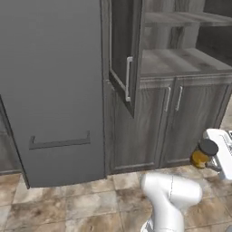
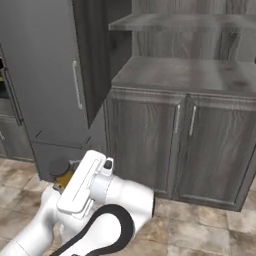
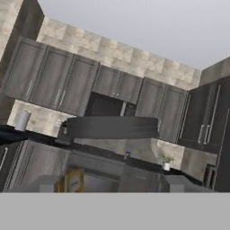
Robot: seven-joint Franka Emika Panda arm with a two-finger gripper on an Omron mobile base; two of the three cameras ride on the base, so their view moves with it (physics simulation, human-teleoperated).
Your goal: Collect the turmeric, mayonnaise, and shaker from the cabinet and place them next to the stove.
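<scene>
Robot arm low before the cabinet (image 1: 181, 127), turmeric (image 1: 202, 154) in its claw (image 1: 213, 156).
Open tiled floor (image 1: 68, 208) lies before the cabinet's two closed lower doors; an upper door (image 1: 124, 54) swings out leftward; the claw is clamped on the turmeric jar, above the floor, near the cabinet's lower right corner.

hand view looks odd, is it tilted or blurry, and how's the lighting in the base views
Hand view: rolled, so the wall cabinets and ceiling slant across the frame; soft and low in detail, with the turmeric a yellow smear between the claw tips. Left base view: flat, even light with no glare; the turmeric is small but legible. Right base view: same flat light, the cabinet shelves sit in mild shade.
</scene>
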